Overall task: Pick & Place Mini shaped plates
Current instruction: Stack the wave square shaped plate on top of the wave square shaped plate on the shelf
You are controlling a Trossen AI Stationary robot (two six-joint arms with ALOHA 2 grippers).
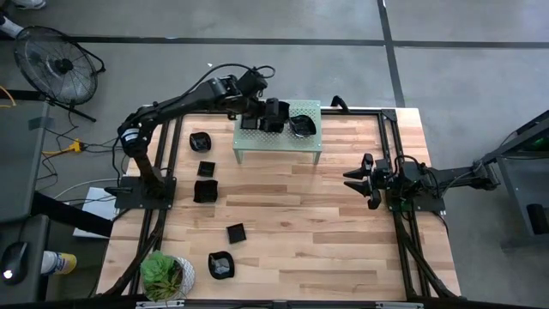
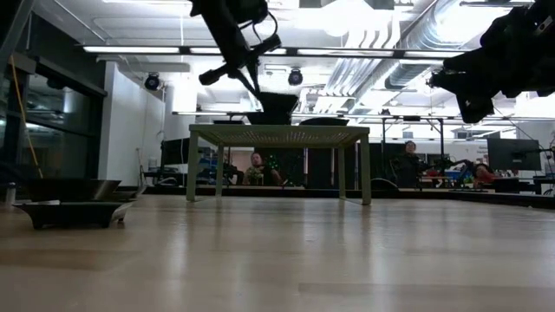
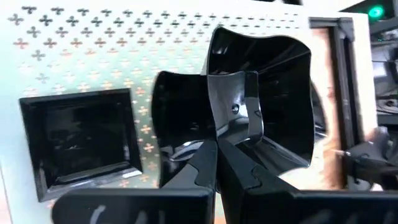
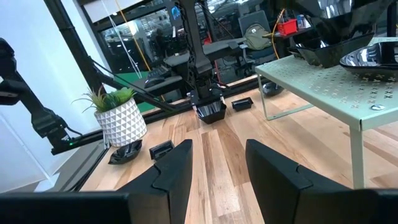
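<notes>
Black plate pinched by left gripper over green shelf; release comes next; right gripper waits, fingers apart.

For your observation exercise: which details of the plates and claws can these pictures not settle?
- High view: the left claw covers plates on the pale green shelf; their count is unclear.
- Low view: shelf plates show edge-on, shapes unreadable.
- Left wrist view: whether the held wavy plate touches the shelf is hidden.
- Right claw: open, waiting.

Glossy black mini shaped plates scattered
</notes>
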